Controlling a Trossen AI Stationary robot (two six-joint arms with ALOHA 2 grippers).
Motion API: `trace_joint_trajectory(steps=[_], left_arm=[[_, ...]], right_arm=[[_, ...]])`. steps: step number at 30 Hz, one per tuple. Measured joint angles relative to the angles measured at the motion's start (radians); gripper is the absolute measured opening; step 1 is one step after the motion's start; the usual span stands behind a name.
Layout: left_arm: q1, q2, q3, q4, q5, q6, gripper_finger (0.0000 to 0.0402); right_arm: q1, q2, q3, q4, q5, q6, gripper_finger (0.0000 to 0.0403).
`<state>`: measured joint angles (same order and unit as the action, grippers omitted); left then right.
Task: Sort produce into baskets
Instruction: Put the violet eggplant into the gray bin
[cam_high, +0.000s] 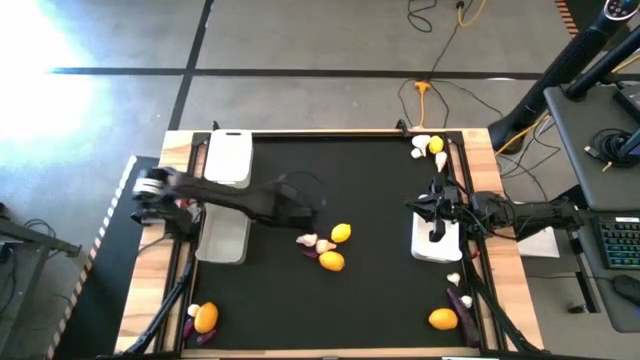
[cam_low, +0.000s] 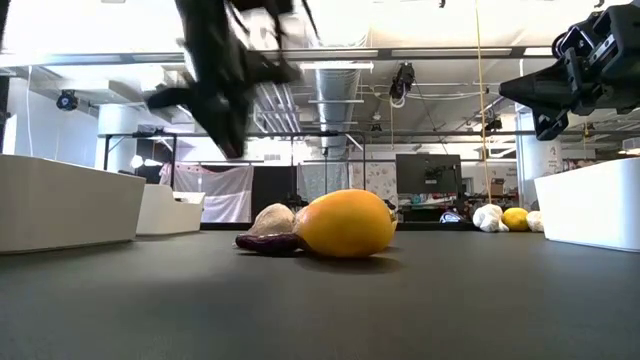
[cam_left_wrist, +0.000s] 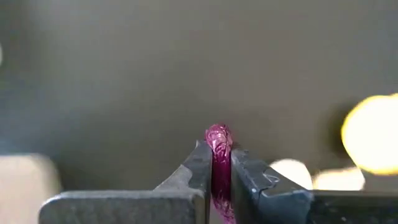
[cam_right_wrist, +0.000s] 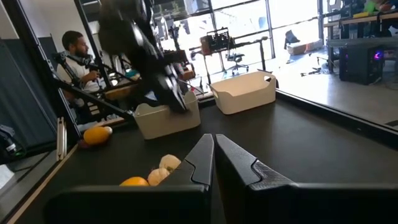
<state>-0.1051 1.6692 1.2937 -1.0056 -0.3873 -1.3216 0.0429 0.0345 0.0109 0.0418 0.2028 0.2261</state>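
High view, left to right: two bins stand at the left edge of the mat, one above the other in the frame; the left gripper hangs over the mat just right of them, left of centre. Left wrist view shows its jaws closed to a narrow slit on an eggplant, the purple body pinched between the two fingers, one end standing up past their tips, so its long axis runs along the fingers. Governing relation: the held eggplant lies right of both left bins, the lower bin appearing the nearer, so the carry would run leftward in the frame. Centre of frame: a cluster of two citrus, two garlic bulbs and a second eggplant, touching or nearly so. Lower left corner: another citrus with small pieces beside it. Right of centre: the right gripper waits over the upper edge of the third bin; right wrist view shows its jaws brought nearly together on nothing. Upper right and lower right corners hold further garlic, citrus and eggplant, well apart from the left arm
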Motion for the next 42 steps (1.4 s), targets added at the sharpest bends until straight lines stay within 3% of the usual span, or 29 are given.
trace_joint_trajectory(steps=[5, 10, 16, 21, 25, 31, 36, 42], left_arm=[[-0.096, -0.244, -0.001, -0.214, 0.086, -0.040, 0.0011], [-0.162, -0.365, -0.090, -0.413, 0.122, -0.157, 0.0011], [-0.137, -0.430, -0.373, -0.325, 0.170, -0.185, 0.0011], [-0.076, -0.482, -0.600, -0.086, 0.213, -0.139, 0.0012], [-0.039, -0.487, -0.701, 0.030, 0.234, -0.105, 0.0022], [0.005, -0.482, -0.743, 0.038, 0.241, -0.043, 0.0059], [0.044, -0.482, -0.741, 0.038, 0.260, 0.034, 0.0107], [0.060, -0.517, -0.587, -0.140, 0.281, 0.164, 0.0177]], right_arm=[[0.000, 0.000, 0.000, 0.000, 0.000, 0.000, 0.0009], [0.000, 0.000, 0.000, 0.000, 0.000, 0.000, 0.0009], [0.000, 0.000, 0.000, 0.000, 0.000, 0.000, 0.0009], [-0.002, 0.004, 0.000, 0.016, 0.012, -0.067, 0.0009], [-0.002, 0.005, 0.000, 0.042, 0.014, -0.105, 0.0009], [-0.002, 0.007, 0.000, 0.107, 0.010, -0.081, 0.0009], [-0.002, 0.008, 0.000, 0.274, 0.031, 0.095, 0.0009], [-0.001, 0.014, 0.009, 0.362, 0.051, 0.183, 0.0009]])
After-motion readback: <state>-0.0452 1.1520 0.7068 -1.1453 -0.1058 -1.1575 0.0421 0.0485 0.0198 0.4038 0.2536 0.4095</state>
